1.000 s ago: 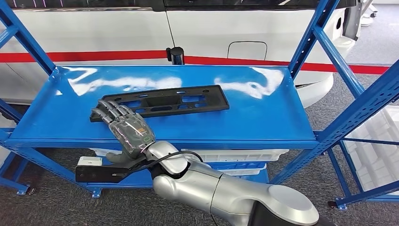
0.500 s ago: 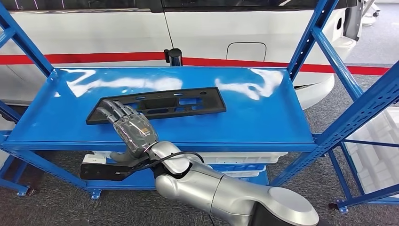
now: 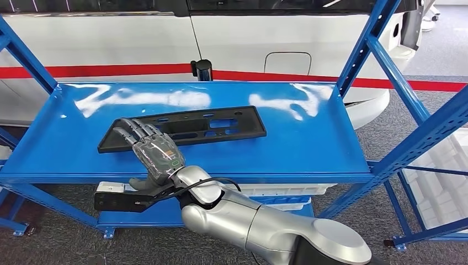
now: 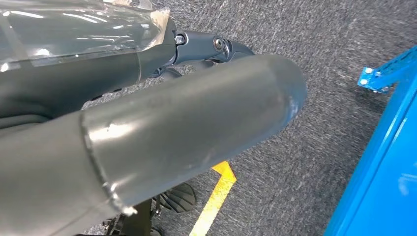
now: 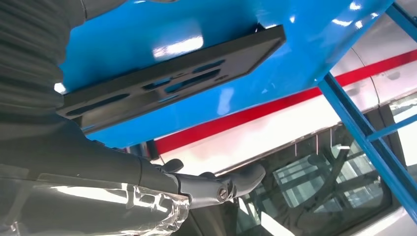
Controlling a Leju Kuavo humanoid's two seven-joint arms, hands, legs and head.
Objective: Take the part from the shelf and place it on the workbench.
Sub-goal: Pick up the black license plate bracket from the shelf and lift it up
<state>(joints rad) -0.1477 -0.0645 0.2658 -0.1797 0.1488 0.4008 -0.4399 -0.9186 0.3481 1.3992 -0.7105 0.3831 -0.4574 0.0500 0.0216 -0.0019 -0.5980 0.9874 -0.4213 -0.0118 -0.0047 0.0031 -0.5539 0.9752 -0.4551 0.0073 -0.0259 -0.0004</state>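
Right hand (image 3: 156, 154) lies over the near left end of the part (image 3: 187, 127), fingers (image 3: 132, 128) stretched across its top face and thumb (image 3: 142, 185) hanging below the shelf edge. Looks like fingertip contact, no wrap around it; the wrist view shows the part's edge (image 5: 167, 81) clear of the fingers. Whether it actually holds anything I cannot tell.

Part: flat black plate with slots cut through it, lying flat on the blue shelf (image 3: 309, 143), left of center, long side roughly along the shelf, near left corner close to the front lip.

Progress, my read: early. Reach is done, hand is on the part. Grip not confirmed, lift not done, carry and set-down on the workbench all left. No workbench in these frames, so a turn or a walk is likely needed.

Pose: right arm (image 3: 265, 229) comes in low from the right side and crosses in front of the body toward the left end of the shelf, palm down, wrist about level with the shelf's front edge.

Left hand (image 4: 147, 113) hangs by the floor, over grey carpet (image 4: 305, 162) and a yellow floor line (image 4: 216, 196). Nothing visible in it, but fingers mostly hidden, so can't tell its state either.

Behind the shelf: white car (image 3: 276, 33) with a red barrier belt in front of it.
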